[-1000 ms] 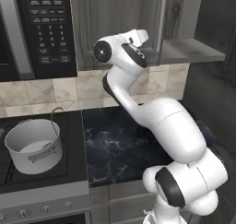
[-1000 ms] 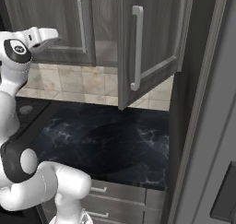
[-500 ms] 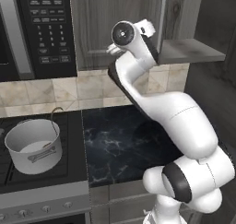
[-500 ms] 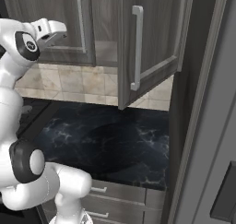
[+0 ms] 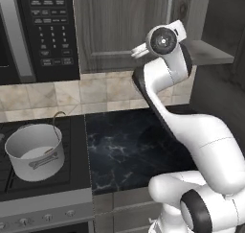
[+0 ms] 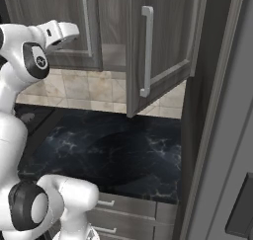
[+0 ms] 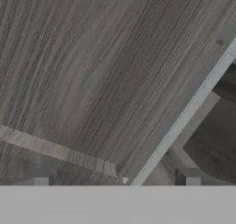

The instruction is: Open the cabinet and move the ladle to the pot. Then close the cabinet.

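The light-grey pot stands on the stove at the lower left. The ladle rests inside it, its thin hooked handle rising over the far rim. The cabinet's left door is closed; its right door hangs open, showing a bare shelf. My gripper is open and holds nothing. It faces the closed door's wood grain from close by. That door's silver bar handle runs diagonally between my fingertips, which are apart from it.
A black microwave hangs left of the cabinet, above the stove. The dark marble counter lies below, backed by beige tile. The open door's bar handle juts out over the counter. A tall dark panel bounds the right side.
My arm has swung right and up, from near the microwave to in front of the closed left cabinet door. The jaws have spread wider. Pot and ladle have not moved.
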